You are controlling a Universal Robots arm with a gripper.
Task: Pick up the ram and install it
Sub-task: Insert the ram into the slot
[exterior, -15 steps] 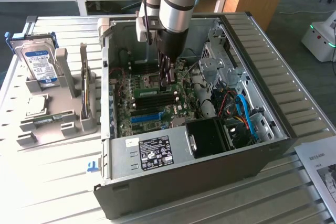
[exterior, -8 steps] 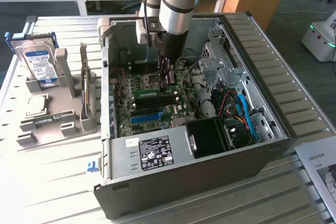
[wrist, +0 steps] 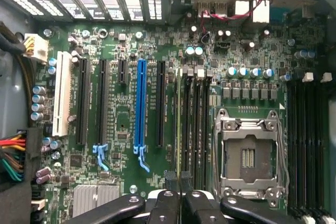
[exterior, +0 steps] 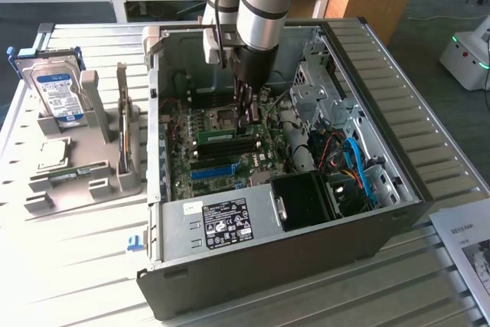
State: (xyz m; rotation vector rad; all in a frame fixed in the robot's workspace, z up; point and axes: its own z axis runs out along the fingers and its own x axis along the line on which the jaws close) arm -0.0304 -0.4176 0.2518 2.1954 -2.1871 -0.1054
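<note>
the gripper (wrist: 178, 182) is down inside the computer case (exterior: 306, 227), closed on the thin upper edge of the ram (wrist: 178, 124). the ram stands on its edge along the memory slots (wrist: 195, 119), just beside the cpu socket (wrist: 247, 156), near the middle of the motherboard (wrist: 121, 35). so the picking up is done and the stick is held at or above its place. whether it is pushed fully down with the latches locked, i cannot tell. the grip is not released. the hard drive (exterior: 55, 89) stands in its holder near the table's (exterior: 76, 266) far edge.
</note>
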